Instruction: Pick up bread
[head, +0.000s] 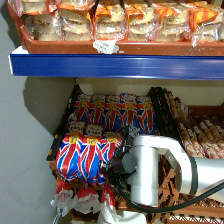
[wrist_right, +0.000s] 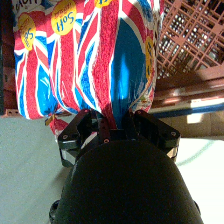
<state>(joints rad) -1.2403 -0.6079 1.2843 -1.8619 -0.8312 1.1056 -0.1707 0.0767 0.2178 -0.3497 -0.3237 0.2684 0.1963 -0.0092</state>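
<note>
**Right hand clamped on a Union Jack loaf at the front of the lower shelf**

The shelving fills the head view: a blue shelf edge (head: 120, 65) runs across the upper part of the frame, and above it a brown tray (head: 65, 47) carries a row of pale buns in orange-topped packs (head: 125, 21). Below the edge, in the middle of the frame, a dark crate (head: 161, 107) holds rows of Union Jack loaves (head: 117, 111), and at the right edge lie long brown speckled loaves (head: 202, 137).

The white right arm (head: 150, 167) enters from the lower right, with a black cable looping along it. At its end the hand (head: 116, 165) meets the bread (head: 85, 156), a glossy red, white and blue bagged loaf in the lower left of the frame, in the front row of the crate and beside others like it. From here the fingers are mostly hidden by the arm and the bag.

The wrist view shows what the head view hides: the hand (wrist_right: 119, 122) is closed on the bread (wrist_right: 85, 60), its two black fingers (wrist_right: 82, 127) pinching a bunched fold of the bag between them. Yellow labels with blue lettering sit near the upper left of that frame, and a brown lattice crate wall (wrist_right: 192, 35) fills the upper right.
</note>
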